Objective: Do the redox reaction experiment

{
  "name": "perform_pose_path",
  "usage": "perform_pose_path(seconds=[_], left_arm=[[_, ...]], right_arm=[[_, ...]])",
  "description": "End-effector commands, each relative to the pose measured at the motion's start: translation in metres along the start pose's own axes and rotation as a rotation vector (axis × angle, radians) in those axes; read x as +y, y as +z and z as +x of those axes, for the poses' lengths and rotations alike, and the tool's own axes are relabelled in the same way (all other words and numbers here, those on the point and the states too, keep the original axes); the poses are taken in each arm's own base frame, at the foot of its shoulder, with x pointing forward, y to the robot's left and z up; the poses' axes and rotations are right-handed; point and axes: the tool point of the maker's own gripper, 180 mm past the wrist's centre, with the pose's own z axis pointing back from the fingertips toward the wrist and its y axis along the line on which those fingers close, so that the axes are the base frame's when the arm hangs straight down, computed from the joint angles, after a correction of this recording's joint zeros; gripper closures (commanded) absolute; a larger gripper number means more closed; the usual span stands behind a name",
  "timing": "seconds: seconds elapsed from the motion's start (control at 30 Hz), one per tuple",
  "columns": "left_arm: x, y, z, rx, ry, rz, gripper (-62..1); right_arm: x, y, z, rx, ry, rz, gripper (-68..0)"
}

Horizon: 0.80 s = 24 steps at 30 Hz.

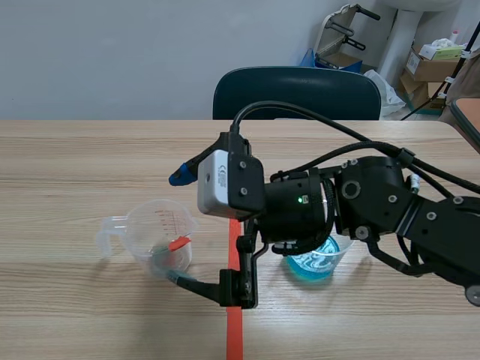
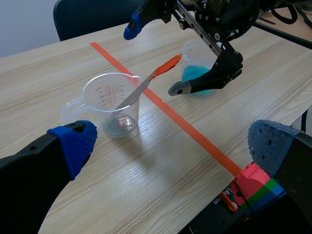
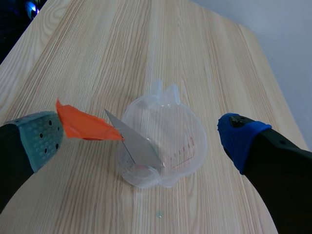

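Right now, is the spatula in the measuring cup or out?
In. The spatula stands blade-down in the measuring cup, orange handle leaning over the rim.

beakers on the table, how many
2. One clear measuring beaker, spatula leaning in it, left of the tape line; one beaker of blue liquid right of the line, partly under the right arm. That arm may hide more.

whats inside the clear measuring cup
A metal spatula with an orange handle leans in the measuring cup, tip at the bottom. A small reddish patch shows there; the blade hides part of the bottom.
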Motion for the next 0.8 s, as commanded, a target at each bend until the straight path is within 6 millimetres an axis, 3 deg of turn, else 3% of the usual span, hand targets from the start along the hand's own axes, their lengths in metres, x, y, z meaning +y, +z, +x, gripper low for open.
perform_pose_path(seconds=[0.0, 0.5, 0.77], left_arm=[[-0.001, -0.001, 0.006, -0.024, 0.009, 0.007, -62.3], [0.000, -0.001, 0.006, -0.024, 0.012, 0.010, -62.3], [0.016, 0.000, 0.010, -0.052, 0.072, 0.099, -62.3]], right_arm=[[-0.012, 0.003, 0.009, -0.022, 0.040, -0.018, -61.3], [-0.017, 0.006, 0.022, -0.099, 0.087, -0.050, -23.9], [-0.017, 0.007, 0.021, -0.092, 0.087, -0.049, -0.3]])
